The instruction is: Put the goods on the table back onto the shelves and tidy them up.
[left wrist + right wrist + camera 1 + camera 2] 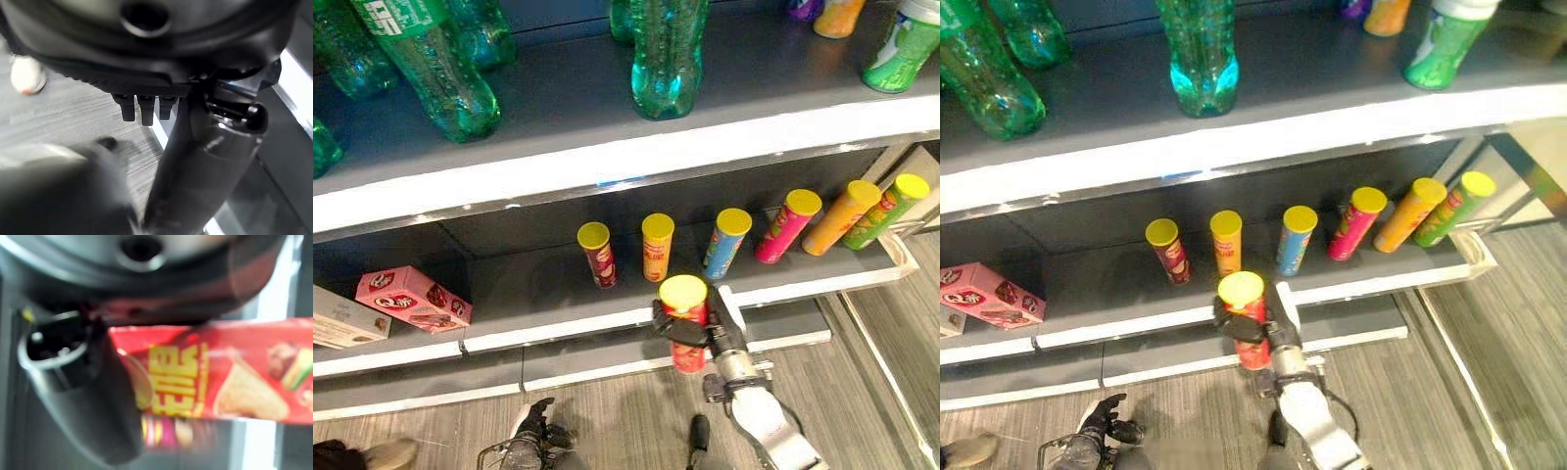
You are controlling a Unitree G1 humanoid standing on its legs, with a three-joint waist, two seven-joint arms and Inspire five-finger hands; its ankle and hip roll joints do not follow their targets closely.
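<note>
**Red can in my right hand, at the front of the lower shelf**

Nearest to me is my right hand, fingers and thumb curled round a red chip can with a yellow lid. I hold it upright, just in front of the white front edge of the lower shelf. In my right wrist view the can lies across my palm with the thumb wrapped over it.

My left hand hangs low near the floor, well to the left of the held can; its short fingertips point down and loosely bent, with nothing in them.

Far to the left of my right hand, on the lower shelf, lies a pink box, with a pale box at the edge beside it. Just beyond the held can stands a row of yellow-lidded cans: a dark red can to its left, an orange can straight behind, a blue can to its right, then a pink can, a yellow-orange can and a green can, the last ones leaning.

Above all this, the upper shelf carries green bottles.
</note>
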